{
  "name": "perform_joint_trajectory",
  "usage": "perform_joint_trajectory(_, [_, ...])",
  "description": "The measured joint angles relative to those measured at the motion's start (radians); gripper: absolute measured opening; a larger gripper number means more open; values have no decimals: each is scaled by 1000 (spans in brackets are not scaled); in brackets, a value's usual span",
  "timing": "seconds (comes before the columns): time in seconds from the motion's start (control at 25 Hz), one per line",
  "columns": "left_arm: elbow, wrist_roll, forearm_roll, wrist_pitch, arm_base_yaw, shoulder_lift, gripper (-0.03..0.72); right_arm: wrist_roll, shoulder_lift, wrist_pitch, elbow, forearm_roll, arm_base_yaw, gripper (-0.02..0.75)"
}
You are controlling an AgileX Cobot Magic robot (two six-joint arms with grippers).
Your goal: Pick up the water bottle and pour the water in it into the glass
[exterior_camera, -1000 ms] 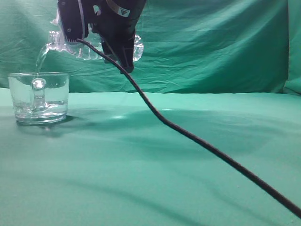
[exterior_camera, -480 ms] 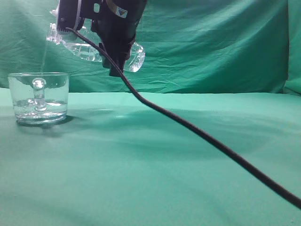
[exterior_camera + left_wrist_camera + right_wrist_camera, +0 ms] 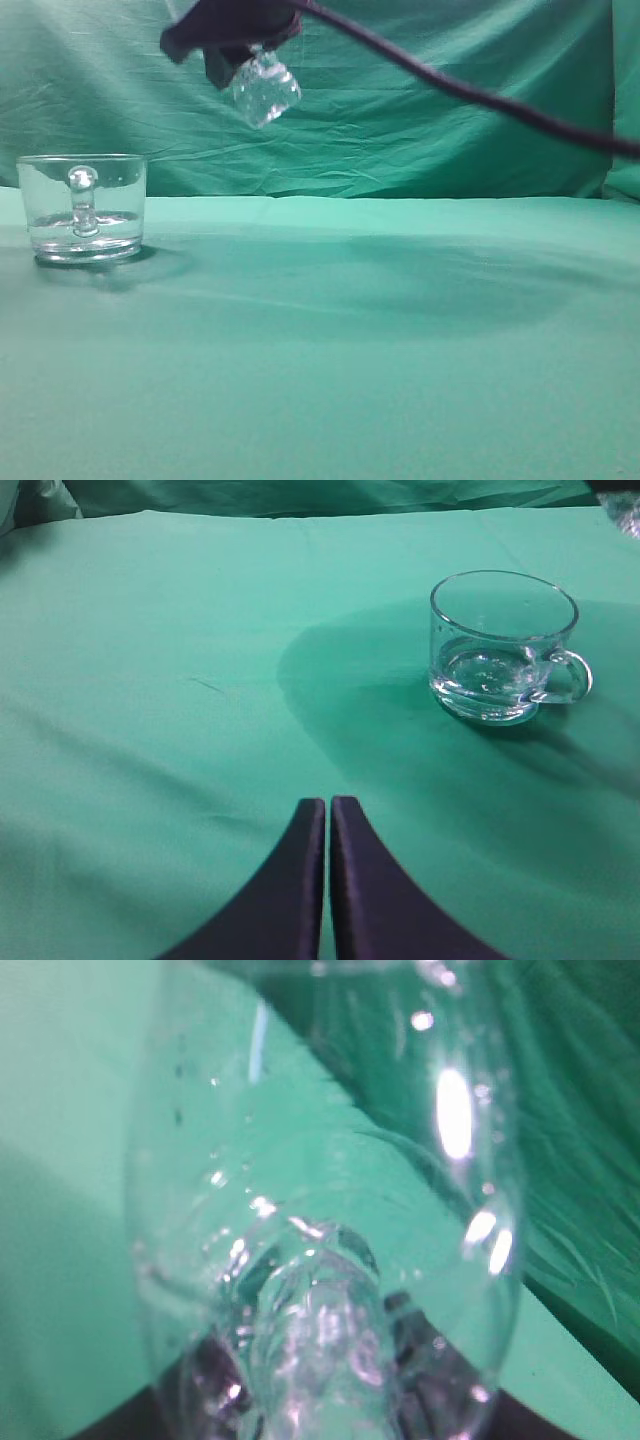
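Note:
The glass stands at the left of the green table, handle facing the exterior camera, with water in its lower part. It also shows in the left wrist view, with the water low in it. My right gripper is high up near the top edge, shut on the water bottle, whose ribbed bottom end hangs below the fingers. The bottle fills the right wrist view. My left gripper is shut and empty, well short of the glass.
A black cable runs from the right gripper across the upper right. Green cloth covers the table and the backdrop.
The pouring has stopped. My right gripper has lifted and swung the bottle up and to the right, away from over the glass. The cable has risen with it.

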Motion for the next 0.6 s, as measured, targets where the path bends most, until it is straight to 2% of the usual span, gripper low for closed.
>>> perform_joint_trajectory(0.32, [0,0,0,0,0,0,0,76,-172,-106,3,153,-44,302])
perform_joint_trajectory(0.6, [0,0,0,0,0,0,0,156,-347,-400,214,171,-182,302])
